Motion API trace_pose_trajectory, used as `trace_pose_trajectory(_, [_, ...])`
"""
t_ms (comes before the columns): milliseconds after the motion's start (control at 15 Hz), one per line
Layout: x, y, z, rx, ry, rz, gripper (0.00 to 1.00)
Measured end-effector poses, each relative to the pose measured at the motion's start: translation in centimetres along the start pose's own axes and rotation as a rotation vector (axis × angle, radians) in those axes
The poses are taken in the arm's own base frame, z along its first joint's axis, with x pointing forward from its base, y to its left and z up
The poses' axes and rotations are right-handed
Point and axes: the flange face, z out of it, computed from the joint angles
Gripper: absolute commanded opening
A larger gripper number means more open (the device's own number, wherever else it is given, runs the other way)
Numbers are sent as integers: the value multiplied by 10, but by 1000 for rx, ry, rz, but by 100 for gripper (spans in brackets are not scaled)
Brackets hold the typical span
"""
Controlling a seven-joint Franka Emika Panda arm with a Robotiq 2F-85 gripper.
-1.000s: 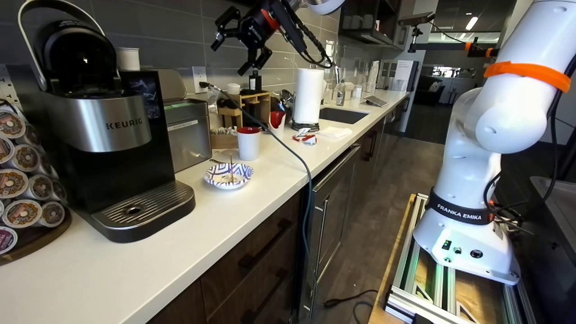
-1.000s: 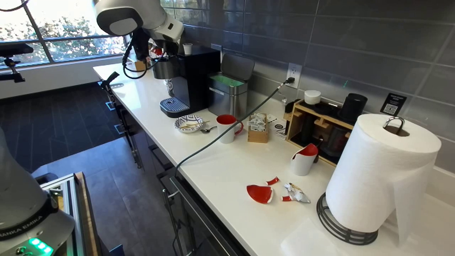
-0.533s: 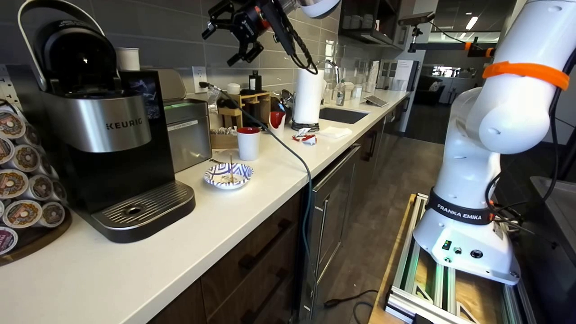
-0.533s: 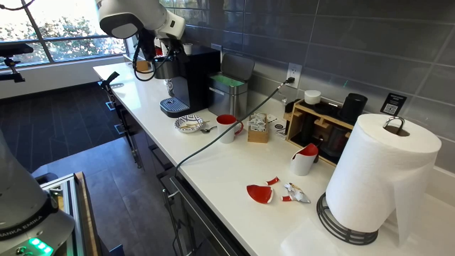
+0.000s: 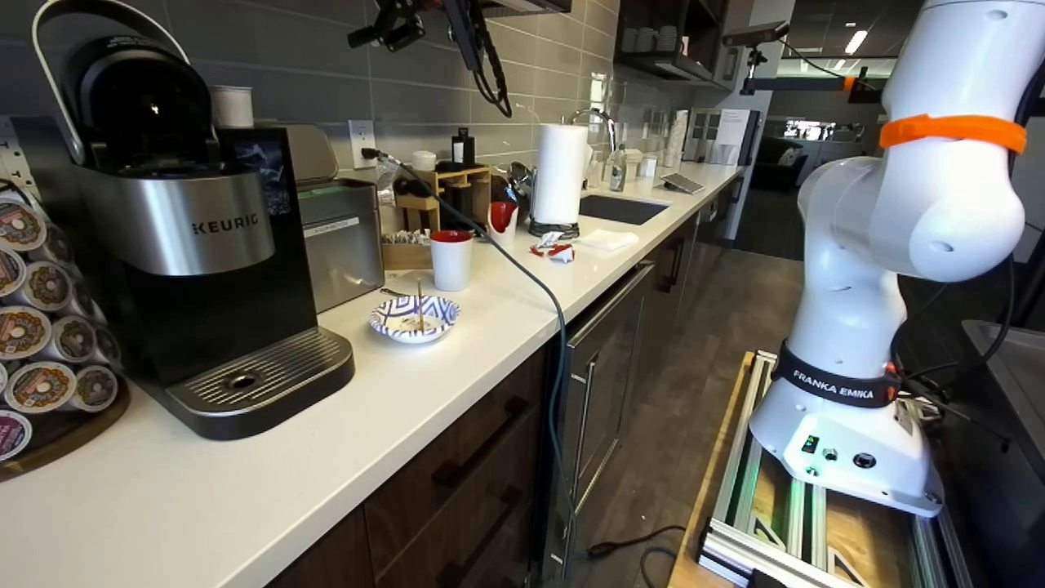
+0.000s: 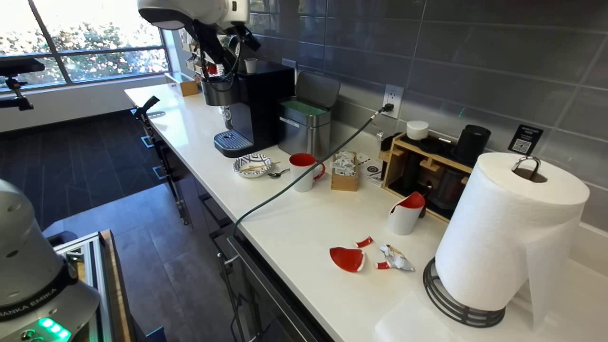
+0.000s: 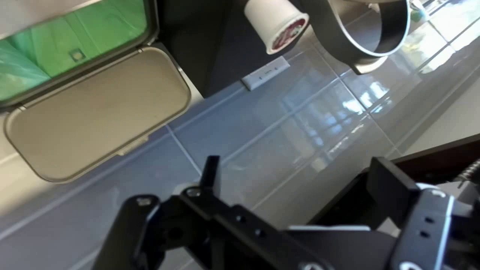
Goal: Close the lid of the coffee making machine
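The coffee making machine (image 5: 196,224) stands on the counter in an exterior view, black with a silver front band. Its lid (image 5: 135,82) is raised, with the handle arc standing up above it. In an exterior view the machine's body (image 6: 268,95) shows, but the arm hides the lid. In the wrist view the handle's curved arc (image 7: 352,45) shows at the top right. My gripper (image 7: 296,168) is open, with nothing between its fingers. In an exterior view the gripper (image 5: 385,33) is high, right of the machine and apart from the lid, partly cut off by the top edge.
A white cup (image 5: 233,106) stands on top of the machine. A steel bin (image 5: 343,241) with its lid up is beside it. A cabinet underside (image 5: 522,6) hangs overhead. A cable (image 6: 285,190) crosses the counter near a bowl (image 5: 415,318) and a mug (image 5: 451,261).
My gripper has risen and shifted toward the machine, partly leaving the top of an exterior view. The arm has moved with it. The lid and machine have not moved.
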Motion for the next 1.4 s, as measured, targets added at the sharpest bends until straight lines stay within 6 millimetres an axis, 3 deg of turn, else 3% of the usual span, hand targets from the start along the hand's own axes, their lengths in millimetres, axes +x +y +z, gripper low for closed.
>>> trace_pose_trajectory(200, [21,-7,5,117,11,-99,100])
trace_pose_trajectory(333, [25,0,12,195,16,-143,100])
trace_pose_trajectory(667, [-3,47,47,236,76,-205,100])
trace_pose_trajectory(933, [-32,69,71,226,150,-233,100])
trace_pose_trajectory(1133, [-42,73,76,231,146,-233,100])
trace_pose_trajectory(1400, [-34,61,77,268,168,-271,100])
